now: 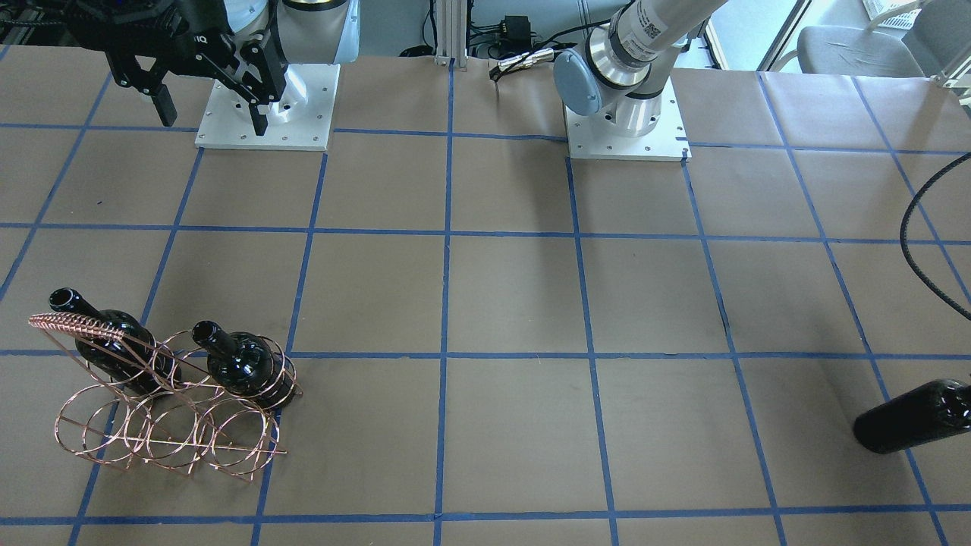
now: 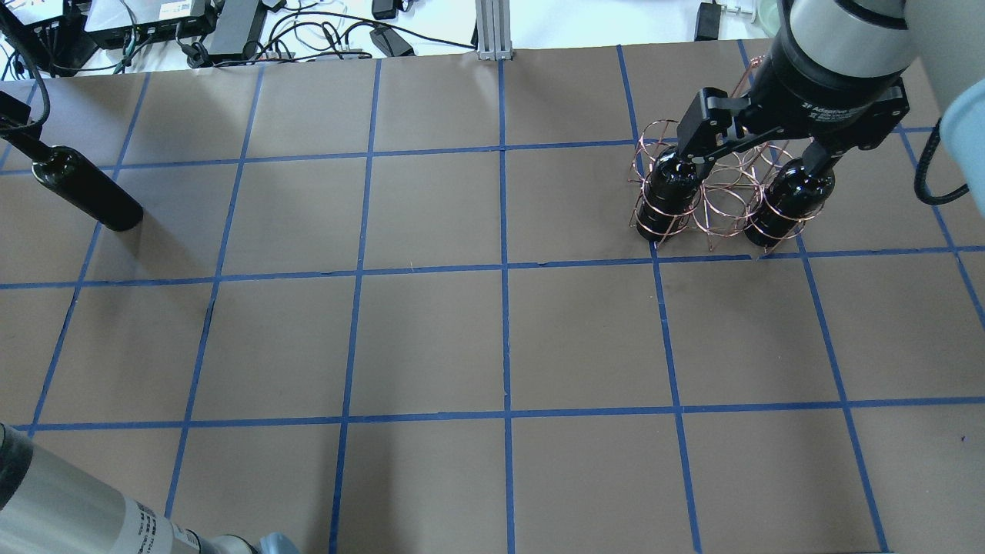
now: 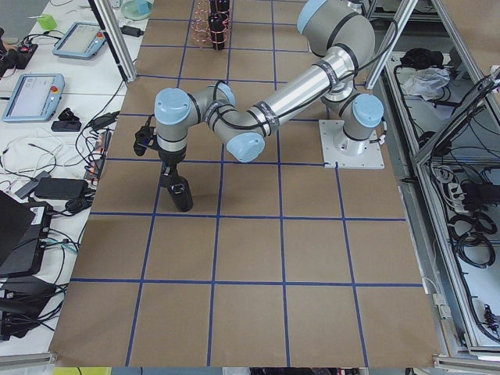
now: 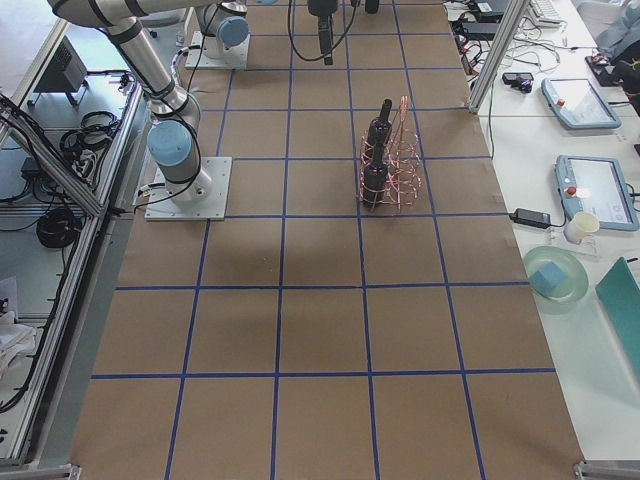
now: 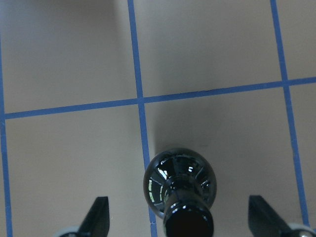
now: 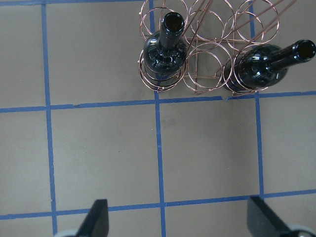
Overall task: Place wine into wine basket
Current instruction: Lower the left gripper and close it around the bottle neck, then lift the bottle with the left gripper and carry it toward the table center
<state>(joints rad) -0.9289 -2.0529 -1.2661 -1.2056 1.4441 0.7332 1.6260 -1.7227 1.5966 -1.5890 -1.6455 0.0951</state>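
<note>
Glass makes the wine bottle [image 1: 914, 417] likely heavy, rigid, slippery and breakable; the short neck under its mouth looks the best hold. Front-facing, it is glossy black and unlabelled, near the table [image 1: 516, 303] end, well apart from the copper wire wine basket [image 1: 163, 425], which holds two other bottles [image 1: 243, 368]. Overhead, the basket's middle rings lie free, and the right tool [image 2: 750, 158] hangs above it, fingers apart, empty. From the left wrist, the bottle stands upright, the left tool [image 5: 180, 219] spread wide either side of its neck, not touching.
</note>
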